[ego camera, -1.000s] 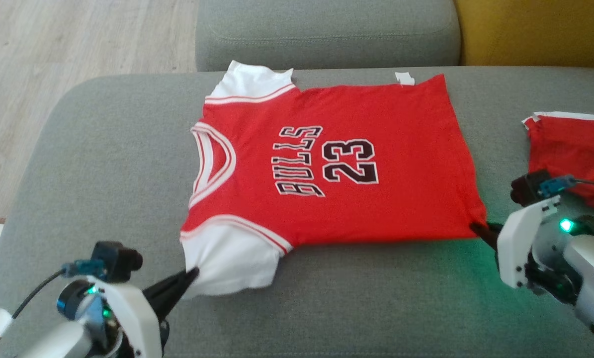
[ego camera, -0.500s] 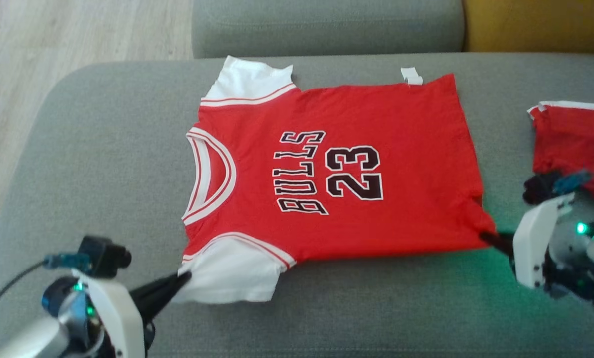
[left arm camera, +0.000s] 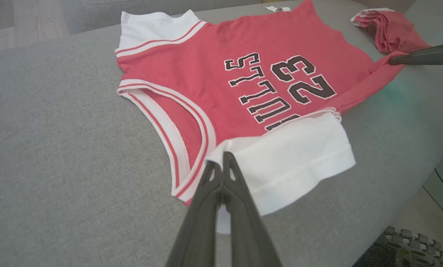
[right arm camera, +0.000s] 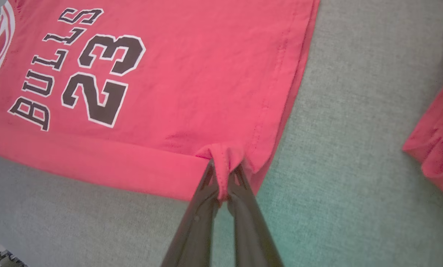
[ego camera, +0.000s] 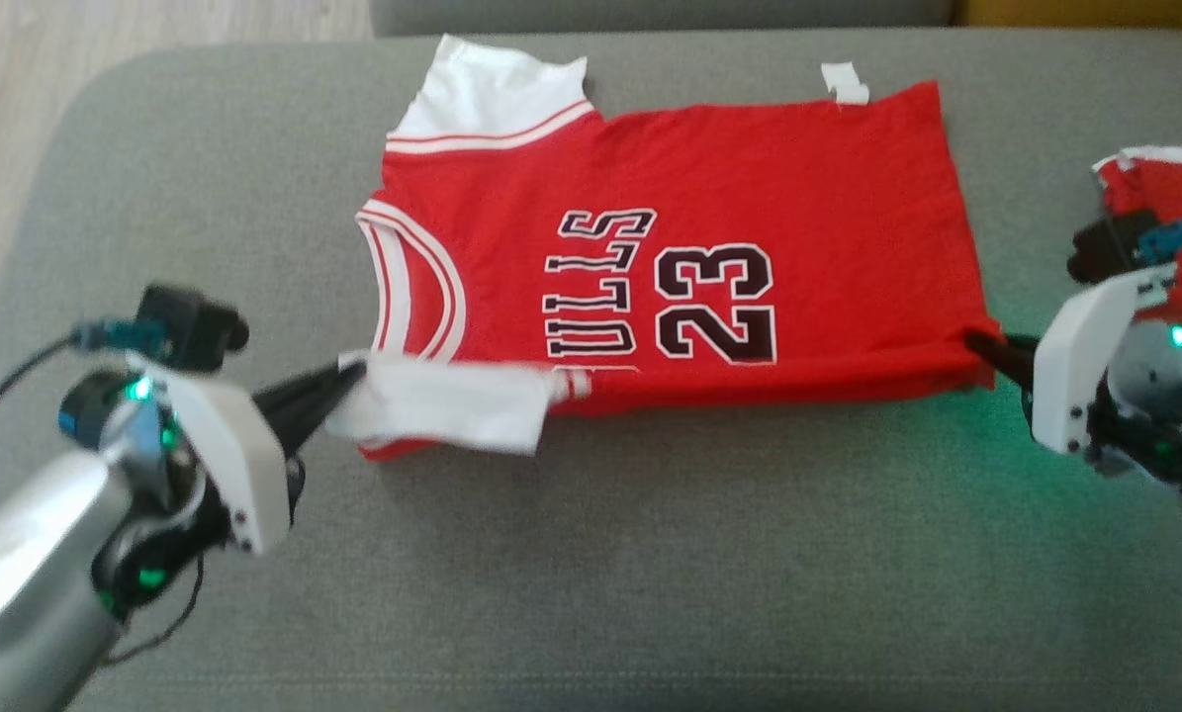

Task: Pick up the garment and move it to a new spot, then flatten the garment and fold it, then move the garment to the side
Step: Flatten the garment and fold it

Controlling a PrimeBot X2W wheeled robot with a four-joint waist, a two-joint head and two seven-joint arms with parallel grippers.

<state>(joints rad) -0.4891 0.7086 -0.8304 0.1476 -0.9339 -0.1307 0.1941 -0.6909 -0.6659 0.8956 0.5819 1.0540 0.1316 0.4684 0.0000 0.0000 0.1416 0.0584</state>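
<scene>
My left gripper (ego camera: 348,374) is clamped tight on the near white sleeve (ego camera: 452,405) of the garment (ego camera: 749,178) – a bright red short-sleeved jersey with white sleeves, striped white trim at the neck and black BULLS 23 lettering. In the left wrist view the two dark fingers (left arm camera: 240,200) meet with the sleeve's edge pinched between them at the tip (left arm camera: 223,159), just beside the neck trim. That sleeve (left arm camera: 295,155) is pulled up over the jersey's near edge and overlaps the first letter of the word. My right gripper (ego camera: 981,344) is closed on the near corner of the hem; the right wrist view shows a bunched nub of red cloth squeezed between its fingertips (right arm camera: 221,167), and a folded band of fabric running along the near side from there. The rest of the jersey (right arm camera: 206,74) lies flat and front up on the grey fabric sofa cushion (ego camera: 650,574), neck toward my left, hem toward my right, with the far white sleeve (ego camera: 482,89) spread out and a small white tag (ego camera: 845,83) poking from the far hem corner. Off to my right, apart from the hem, sits a second red cloth item with white edging (ego camera: 1174,188), bunched on the same cushion – what it is I cannot tell. Pale wooden floor (ego camera: 17,99) shows past the cushion's left corner.
</scene>
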